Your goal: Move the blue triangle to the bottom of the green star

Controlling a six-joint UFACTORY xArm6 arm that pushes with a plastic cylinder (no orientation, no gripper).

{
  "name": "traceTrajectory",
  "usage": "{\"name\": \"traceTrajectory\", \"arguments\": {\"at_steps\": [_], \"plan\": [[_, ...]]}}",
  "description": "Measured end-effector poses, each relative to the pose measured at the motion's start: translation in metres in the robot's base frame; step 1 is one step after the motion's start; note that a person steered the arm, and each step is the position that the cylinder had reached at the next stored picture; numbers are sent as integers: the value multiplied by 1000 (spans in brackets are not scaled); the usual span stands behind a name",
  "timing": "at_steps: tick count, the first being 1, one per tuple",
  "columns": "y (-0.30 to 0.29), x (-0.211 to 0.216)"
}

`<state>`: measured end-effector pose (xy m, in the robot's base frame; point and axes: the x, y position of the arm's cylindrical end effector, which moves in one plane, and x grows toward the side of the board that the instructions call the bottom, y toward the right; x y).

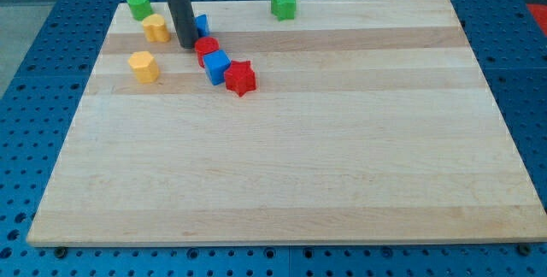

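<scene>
So my tip [187, 44] is down on the board [342, 166] near its top-left corner, rod [180, 8] coming down from the top edge. The blue triangle [201, 26] peeks out just right of the rod, mostly hidden behind it. A yellow block [155, 28] sits just left of the tip, a green block [138, 5] is right in the top-left corner, and another yellow block [144, 67] is lower by the left edge. Red block [207, 50], blue cube [216, 67] and red star [240, 78] run diagonally down-right from the tip, touching. The green star [283, 4] sits at the top edge, well apart.
</scene>
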<state>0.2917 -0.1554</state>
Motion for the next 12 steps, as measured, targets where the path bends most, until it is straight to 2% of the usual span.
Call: {"name": "traceTrajectory", "arguments": {"at_steps": [2, 5, 8, 10, 11, 12], "plan": [[-29, -12], [-19, -48], [36, -24], [22, 2], [43, 6], [91, 2]]}}
